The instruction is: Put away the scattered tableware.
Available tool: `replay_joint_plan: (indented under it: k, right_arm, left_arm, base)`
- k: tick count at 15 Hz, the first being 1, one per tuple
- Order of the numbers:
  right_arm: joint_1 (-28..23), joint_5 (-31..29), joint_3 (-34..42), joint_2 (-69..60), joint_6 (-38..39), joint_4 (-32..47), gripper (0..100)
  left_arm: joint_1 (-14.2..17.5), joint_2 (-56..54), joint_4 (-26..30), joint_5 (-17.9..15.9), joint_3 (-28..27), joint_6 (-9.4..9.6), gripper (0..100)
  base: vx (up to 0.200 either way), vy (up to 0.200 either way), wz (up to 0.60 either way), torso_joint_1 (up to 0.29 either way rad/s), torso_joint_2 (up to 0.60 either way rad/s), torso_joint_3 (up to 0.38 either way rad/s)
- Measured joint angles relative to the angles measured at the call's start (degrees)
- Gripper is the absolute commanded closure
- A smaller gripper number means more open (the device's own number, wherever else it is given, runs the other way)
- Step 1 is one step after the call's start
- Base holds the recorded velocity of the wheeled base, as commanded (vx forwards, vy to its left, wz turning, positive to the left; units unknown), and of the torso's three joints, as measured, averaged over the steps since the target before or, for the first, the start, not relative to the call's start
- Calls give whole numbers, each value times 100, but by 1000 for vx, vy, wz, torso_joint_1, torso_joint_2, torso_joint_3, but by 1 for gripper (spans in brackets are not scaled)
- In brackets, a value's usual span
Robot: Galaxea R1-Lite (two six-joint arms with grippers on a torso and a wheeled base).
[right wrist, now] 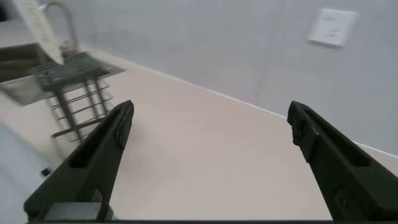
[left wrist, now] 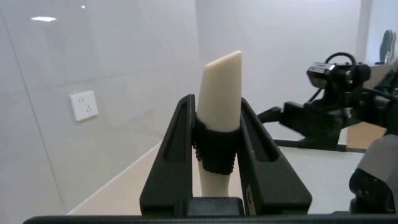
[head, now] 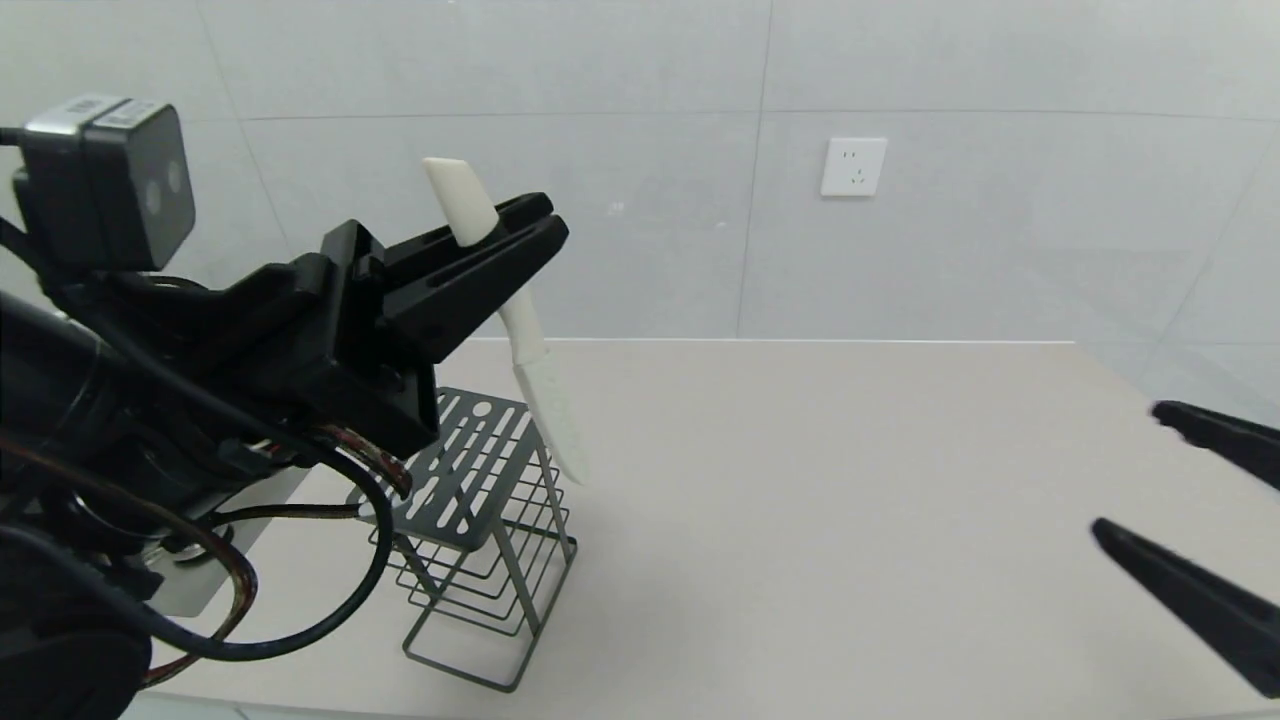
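Above counter [head: 800,500], left end effector [head: 555,220] clamps white knife [head: 530,350] blade-down.

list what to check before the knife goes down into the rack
1. Knife handle clamped in left pincer: ok.
2. Blade pointing down, slightly tilted: ok.
3. Blade tip lined up with a slot in the rack: cannot tell.
4. Rack upright on the counter: ok.
5. Right pincer open, empty, away from the rack: ok.
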Motion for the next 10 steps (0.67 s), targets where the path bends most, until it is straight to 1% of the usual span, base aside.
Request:
replay_joint_plan:
  k: [1,2,3,4,6,7,8,10]
  right_arm:
    - [-428,-95,139,-573,30,255,0]
    - [-728,-144,235,-1030,56,475,0]
    - [-990,-188,316,-1471,85,711,0]
    - [-1258,-205,389,-1896,101,976,0]
    - [-1720,-123,464,-2591,90,1401,0]
    - [-1930,-35,524,-2916,45,1593,0]
    - [-2111,61,612,-3205,-11,1774,0]
    - [-2338,222,847,-3839,-139,2241,0]
  left_arm:
    - [180,-74,2,-16,5,133,100]
    - [282,-110,2,-24,13,191,100]
    - [328,-134,2,-29,16,199,100]
    - [369,-160,5,-117,18,213,100]
    - [461,-178,5,-383,5,350,100]
    - [624,-173,2,-677,5,583,100]
    - [703,-165,2,-758,16,640,100]
    - [918,-145,5,-859,104,675,100]
  base:
    - [0,0,0,0,0,0]
    - [0,0,0,0,0,0]
    - [0,0,0,0,0,0]
    - [0,0,0,0,0,0]
    - [0,0,0,0,0,0]
    - [0,0,0,0,0,0]
    - [0,0,0,0,0,0]
    - [0,0,0,0,0,0]
